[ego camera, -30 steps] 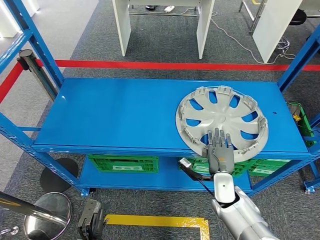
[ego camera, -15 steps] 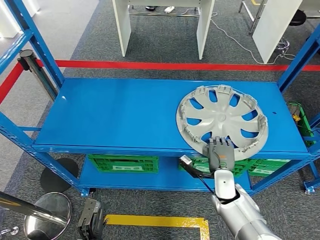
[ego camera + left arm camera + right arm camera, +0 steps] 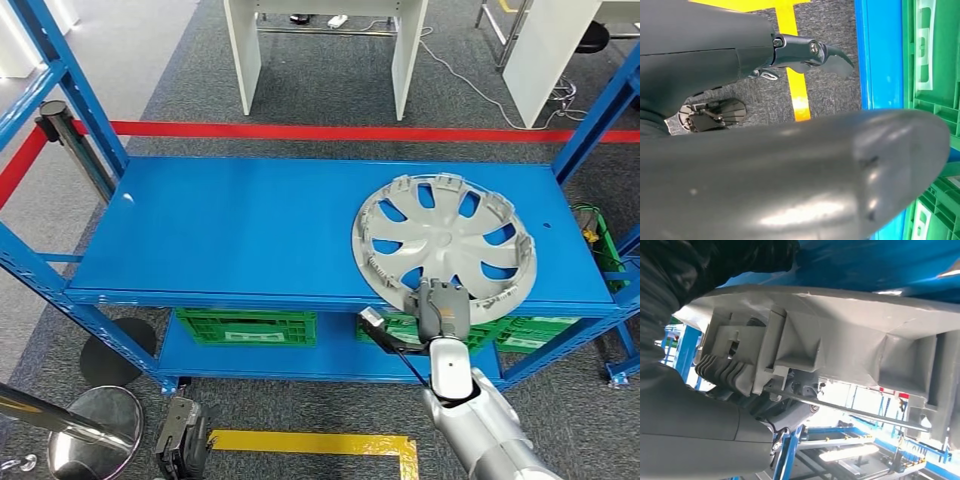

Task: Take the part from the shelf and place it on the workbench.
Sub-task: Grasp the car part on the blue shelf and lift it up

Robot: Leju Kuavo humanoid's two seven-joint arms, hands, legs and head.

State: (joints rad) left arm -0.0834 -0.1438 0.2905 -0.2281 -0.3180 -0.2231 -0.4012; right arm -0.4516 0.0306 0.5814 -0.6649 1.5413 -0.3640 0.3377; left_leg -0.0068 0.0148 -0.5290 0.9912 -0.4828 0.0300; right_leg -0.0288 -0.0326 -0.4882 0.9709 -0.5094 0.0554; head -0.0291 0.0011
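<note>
Item: grey wheel cover, the part to be moved. It lies flat on the blue shelf, top level, toward my right end, with its near rim overhanging the shelf's front edge.

My right hand: at that near rim, fingers curled over its top and closed on it. In the right wrist view, my thumb is under the rim, on the cover's smooth side, so the rim is pinched between thumb and fingers.

My left hand: hanging low beside the shelf; I cannot tell how its fingers lie.

Lower level: green crates.

Floor: grey carpet with a yellow tape line in front of the shelf; a red barrier belt is strung above the floor beyond it.

Background: white table legs.
</note>
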